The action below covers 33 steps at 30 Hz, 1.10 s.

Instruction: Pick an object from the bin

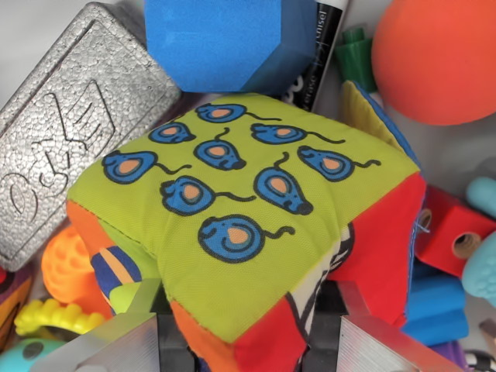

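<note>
A soft fabric cube [248, 201] fills the middle of the wrist view. Its top face is lime green with blue mice printed on it, and its sides are red and orange. My gripper [248, 345] sits at the bottom edge of the view. Its two metal fingers [116, 345] stand on either side of the cube's near corner, and the dark pads press against the fabric, which looks pinched between them. The cube sits much closer to the camera than the other toys in the bin.
Around the cube lie a grey embossed foam block [70, 147], a blue foam block [232, 39], an orange ball [438, 58], a marker [318, 54], a red wooden block with holes [453, 232], blue pieces [434, 306] and an orange knobbly toy [70, 267].
</note>
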Motion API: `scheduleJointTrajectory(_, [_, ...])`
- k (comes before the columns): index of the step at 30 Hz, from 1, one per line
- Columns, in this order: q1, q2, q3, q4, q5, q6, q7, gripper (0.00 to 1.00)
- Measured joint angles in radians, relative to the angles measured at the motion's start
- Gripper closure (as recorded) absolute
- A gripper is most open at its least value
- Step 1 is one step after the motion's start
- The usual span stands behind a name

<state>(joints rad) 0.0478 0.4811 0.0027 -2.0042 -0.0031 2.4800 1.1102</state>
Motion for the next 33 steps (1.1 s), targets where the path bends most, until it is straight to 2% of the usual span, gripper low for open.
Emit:
scheduleJointTrajectory(15, [0.000, -0.015, 0.000, 0.000, 0.000, -0.013, 0.000, 1.00])
scheduleJointTrajectory(33, [0.000, -0.110, 0.000, 0.007, 0.000, -0.113, 0.000, 1.00])
